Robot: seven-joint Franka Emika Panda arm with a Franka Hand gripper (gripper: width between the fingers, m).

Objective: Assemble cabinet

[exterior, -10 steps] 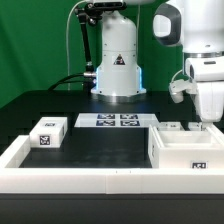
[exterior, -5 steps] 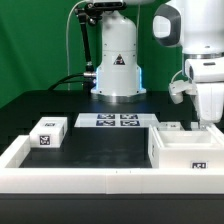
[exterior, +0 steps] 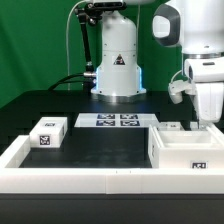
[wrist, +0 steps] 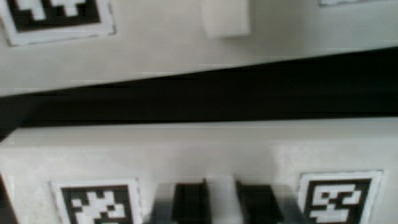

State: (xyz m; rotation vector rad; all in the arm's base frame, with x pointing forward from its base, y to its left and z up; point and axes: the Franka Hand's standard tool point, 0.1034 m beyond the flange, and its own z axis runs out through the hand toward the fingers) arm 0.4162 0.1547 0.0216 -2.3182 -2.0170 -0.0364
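Note:
The cabinet (exterior: 185, 150) is a large white open box at the exterior view's right, with a tag on its front face. My gripper (exterior: 207, 120) is low behind its rear edge, at the right. In the wrist view the two dark fingers (wrist: 191, 203) stand close together, with a thin white handle of a loose tagged piece between them. A tag (wrist: 98, 202) lies on either side of the fingers. The gripper (wrist: 221, 200) looks shut on that white piece. A small white tagged piece (exterior: 47, 133) lies at the exterior view's left.
The marker board (exterior: 120, 121) lies in front of the robot base (exterior: 117, 60). A long white border rail (exterior: 80, 180) runs along the front and left. Small white pieces (exterior: 171, 127) stand behind the cabinet.

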